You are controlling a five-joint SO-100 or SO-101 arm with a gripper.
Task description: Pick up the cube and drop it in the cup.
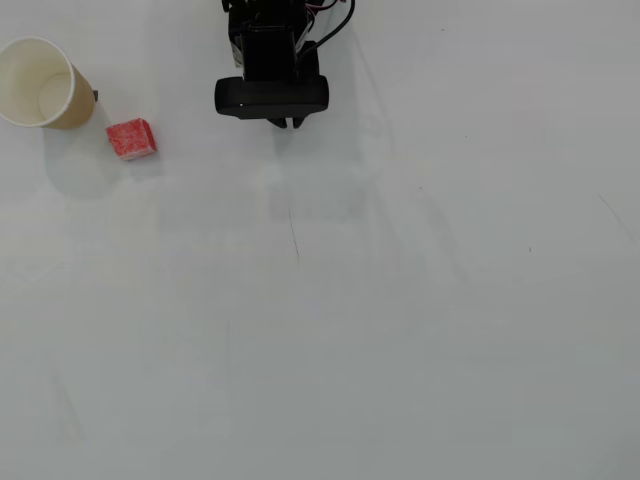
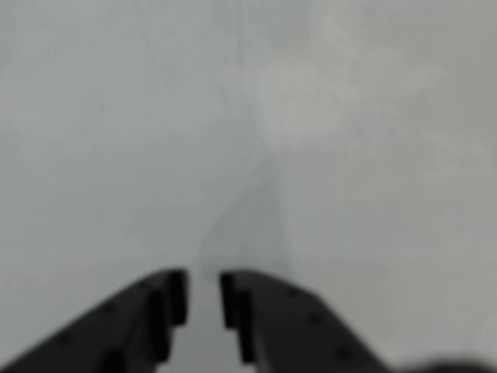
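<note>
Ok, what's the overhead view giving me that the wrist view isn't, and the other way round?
Only the overhead view shows the cup at far left and the red cube just right of it, close beside it; whether they touch is unclear. It also shows the arm body. Only the wrist view shows up close the narrow gap between the claw's fingertips, with nothing between them. Both show the claw and the bare white table.

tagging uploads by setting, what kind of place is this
Probably a bare tabletop test setup for a small robot arm, not a home or kitchen. The plain white table holds only a paper cup and a red cube, with the black gripper at the top edge of the overhead view.
</note>
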